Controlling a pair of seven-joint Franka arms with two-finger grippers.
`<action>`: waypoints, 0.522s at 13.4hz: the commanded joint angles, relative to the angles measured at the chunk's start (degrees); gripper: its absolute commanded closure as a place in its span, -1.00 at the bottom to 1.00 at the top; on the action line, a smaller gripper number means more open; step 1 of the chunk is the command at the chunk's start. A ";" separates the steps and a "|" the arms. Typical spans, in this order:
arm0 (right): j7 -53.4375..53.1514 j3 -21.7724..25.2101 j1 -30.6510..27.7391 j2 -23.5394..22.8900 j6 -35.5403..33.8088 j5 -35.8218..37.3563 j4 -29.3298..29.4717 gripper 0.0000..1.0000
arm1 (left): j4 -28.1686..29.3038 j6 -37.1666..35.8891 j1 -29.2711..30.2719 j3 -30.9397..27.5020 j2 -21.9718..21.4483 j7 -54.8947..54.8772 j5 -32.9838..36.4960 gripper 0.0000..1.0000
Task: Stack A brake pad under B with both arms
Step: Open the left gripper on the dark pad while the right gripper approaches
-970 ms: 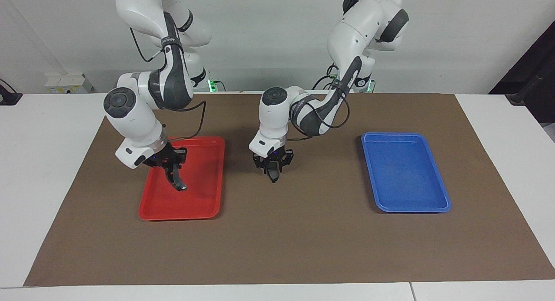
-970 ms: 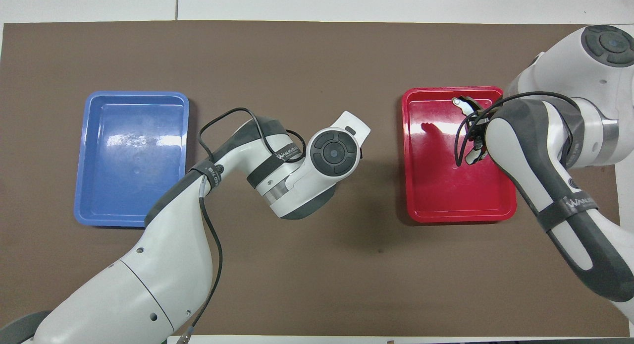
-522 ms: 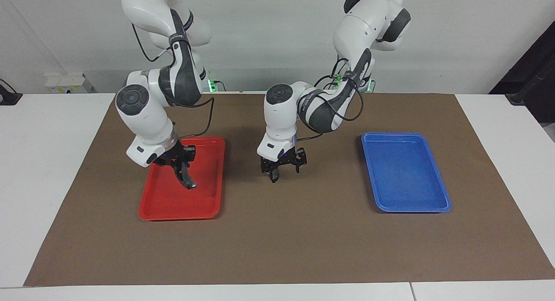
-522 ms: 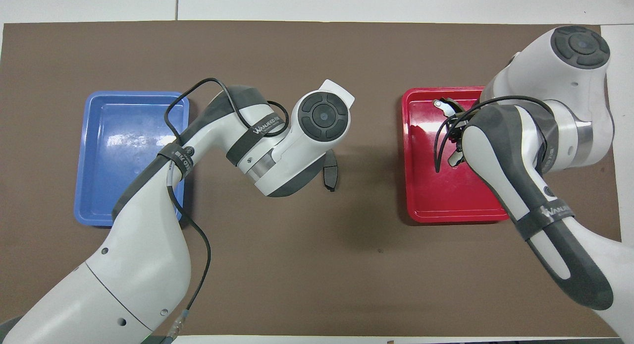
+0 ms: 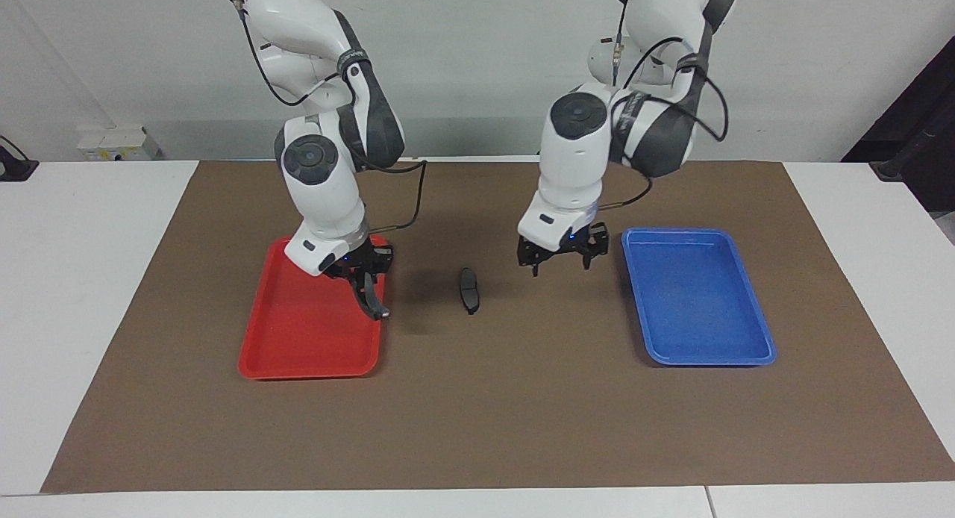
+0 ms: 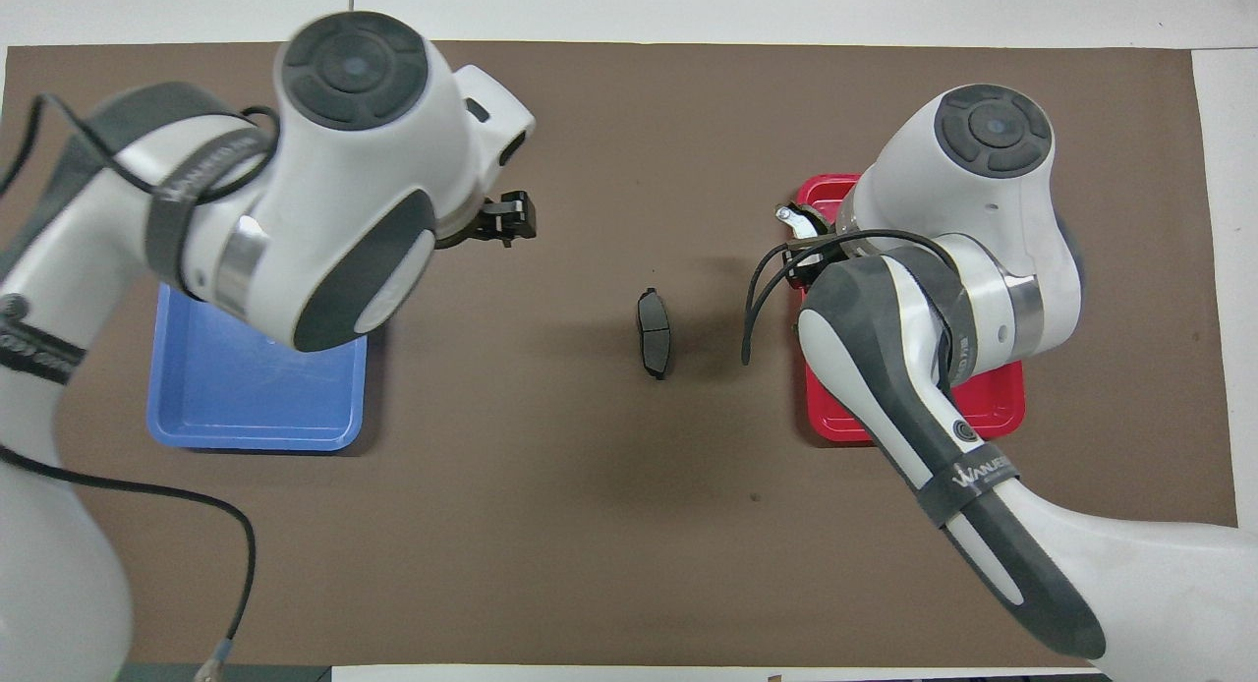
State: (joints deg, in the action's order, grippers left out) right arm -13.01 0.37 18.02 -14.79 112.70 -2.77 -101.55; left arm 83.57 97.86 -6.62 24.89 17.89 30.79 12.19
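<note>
The A brake pad (image 5: 468, 289), short and dark grey, lies flat on the brown mat (image 5: 522, 398) between the two trays, with nothing touching it; from overhead it (image 6: 653, 333) lies in the open. My left gripper (image 5: 561, 266) hangs open and empty above the mat, between that pad and the blue tray. My right gripper (image 5: 363, 279) is shut on B (image 5: 373, 303), the long crescent pad, which hangs downward over the red tray's edge nearest the A pad. Overhead, only B's end tab (image 6: 794, 219) peeks out from under the right arm.
A red tray (image 5: 298, 354) sits toward the right arm's end of the mat. A blue tray (image 5: 701, 309) sits toward the left arm's end. In the overhead view the arms cover much of both trays.
My left gripper opened, left the A pad on the mat, rose and moved toward the blue tray. My right gripper carried B from over the red tray's middle toward the A pad.
</note>
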 commanded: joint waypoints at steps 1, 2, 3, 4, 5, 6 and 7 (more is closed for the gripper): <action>-5.42 0.16 4.02 -2.17 1.90 -3.99 3.36 1.00 | 3.52 -3.37 6.60 -0.02 -6.89 -9.40 -4.01 -1.00; -8.32 0.16 6.22 -3.39 2.35 -4.43 4.24 1.00 | 4.49 -3.55 8.36 -0.98 -9.00 -12.74 -5.15 -1.00; -12.00 0.16 7.89 -5.32 2.61 -4.09 6.25 1.00 | 5.54 -4.25 8.46 -4.38 -11.45 -15.90 -6.81 -1.00; -14.13 0.16 9.56 -6.99 2.88 -3.83 7.58 1.00 | 6.51 -5.04 8.12 -7.55 -13.74 -19.33 -8.83 -1.00; -14.32 0.16 10.88 -8.05 4.45 -3.74 7.68 1.00 | 7.13 -6.00 7.94 -11.06 -15.68 -22.84 -10.51 -1.00; -14.24 0.16 11.33 -8.67 6.46 -3.74 6.90 1.00 | 7.22 -7.41 7.85 -13.53 -17.26 -24.97 -11.39 -1.00; -14.15 0.16 11.77 -9.46 7.70 -3.74 6.11 1.00 | 7.13 -7.94 7.85 -15.38 -18.15 -25.95 -11.58 -1.00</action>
State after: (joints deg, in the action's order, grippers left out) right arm -27.20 0.34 29.93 -22.11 118.79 -5.92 -96.50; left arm 87.58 90.99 1.76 13.05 3.95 7.80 2.36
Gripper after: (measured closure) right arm 0.590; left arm 0.000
